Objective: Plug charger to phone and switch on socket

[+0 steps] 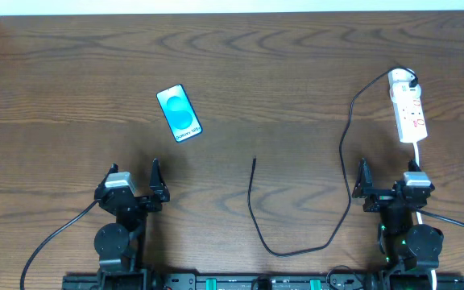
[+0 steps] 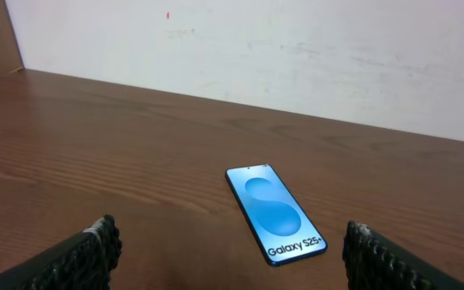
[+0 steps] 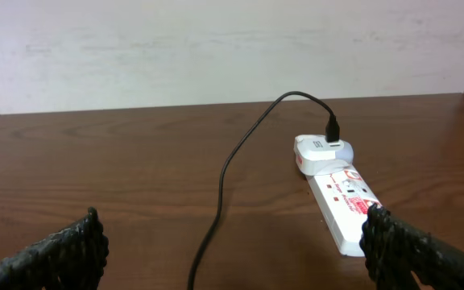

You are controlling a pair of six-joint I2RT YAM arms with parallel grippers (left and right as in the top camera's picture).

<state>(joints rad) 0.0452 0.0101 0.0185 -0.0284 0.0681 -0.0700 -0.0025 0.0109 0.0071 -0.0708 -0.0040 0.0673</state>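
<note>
My left gripper (image 1: 134, 177) and right gripper (image 1: 387, 181) both hung released; I reckoned the charger (image 1: 250, 197) between them wanted pinching just behind its tip, square to the phone (image 1: 179, 113).

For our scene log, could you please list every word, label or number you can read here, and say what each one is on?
"Galaxy S25+": on the phone screen, near its closer end, in the left wrist view.
Red markings on the socket: too small and blurred to read.
In the overhead view the phone's text is too small to read.
No other text shows.
</note>
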